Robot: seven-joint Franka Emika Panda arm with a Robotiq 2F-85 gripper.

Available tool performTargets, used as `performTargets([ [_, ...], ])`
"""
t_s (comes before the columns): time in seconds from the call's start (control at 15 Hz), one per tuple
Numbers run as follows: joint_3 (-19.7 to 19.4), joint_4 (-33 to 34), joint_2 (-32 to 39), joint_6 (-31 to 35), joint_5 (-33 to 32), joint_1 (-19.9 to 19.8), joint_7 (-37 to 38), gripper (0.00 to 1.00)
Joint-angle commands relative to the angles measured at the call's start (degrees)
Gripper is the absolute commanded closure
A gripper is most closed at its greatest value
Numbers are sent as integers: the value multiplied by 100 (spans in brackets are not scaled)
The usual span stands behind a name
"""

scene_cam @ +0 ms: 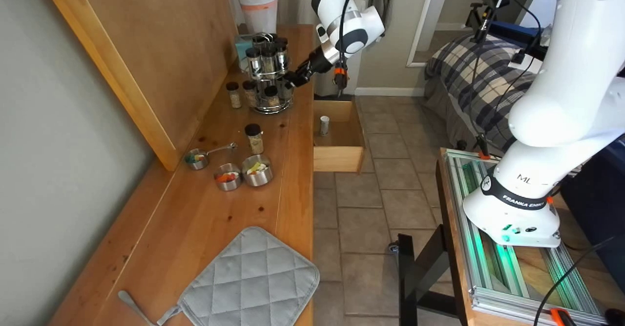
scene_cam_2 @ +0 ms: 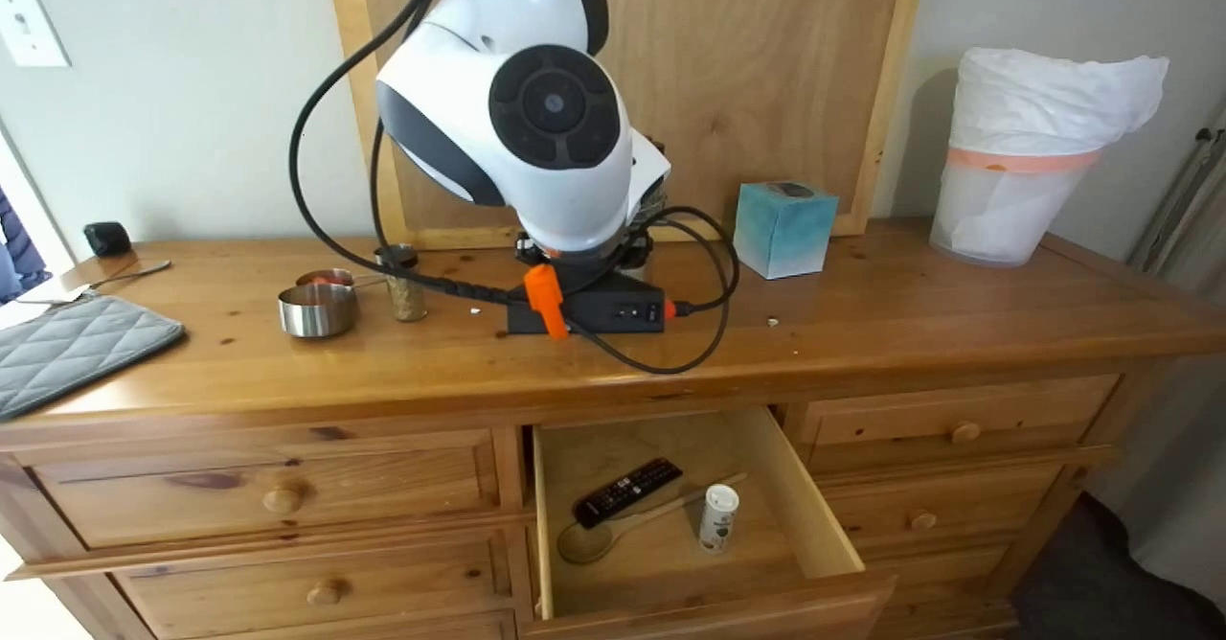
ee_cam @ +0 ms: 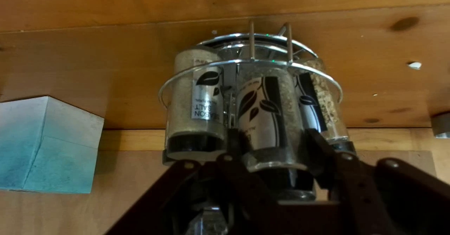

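Note:
My black gripper [ee_cam: 272, 141] is shut on a glass spice jar [ee_cam: 269, 122] with a silver-black label and black cap. One finger is on each side of its body. The jar stands in the lower tier of a chrome spice rack [ee_cam: 211, 63], among other jars. A season salt jar [ee_cam: 198, 101] and a jar of flakes [ee_cam: 325, 105] flank it. The wrist picture stands upside down. In an exterior view the gripper [scene_cam: 293, 79] is at the side of the rack [scene_cam: 272, 112]. In an exterior view the arm [scene_cam_2: 556, 142] hides the fingers and most of the rack.
A teal tissue box [scene_cam_2: 785, 228] and lined bin [scene_cam_2: 1015, 161] stand beyond the rack. Loose jars [scene_cam: 234, 95], metal cups [scene_cam: 228, 177] and a grey potholder [scene_cam: 254, 277] lie on the dresser. An open drawer [scene_cam_2: 824, 525] holds a remote [scene_cam_2: 627, 492], spoon [scene_cam_2: 586, 542] and white canister [scene_cam_2: 718, 520].

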Motion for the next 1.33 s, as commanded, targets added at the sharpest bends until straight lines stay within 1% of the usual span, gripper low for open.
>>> performTargets([
  [0.0, 46, -219, -161, -299, 365, -219, -588, 77],
  [0.8, 40, -519, -229, -1634, 1155, -762, -2431, 77],
  [1.27, 75, -664, -274, -2265, 1419, -1031, -3118, 77],
])
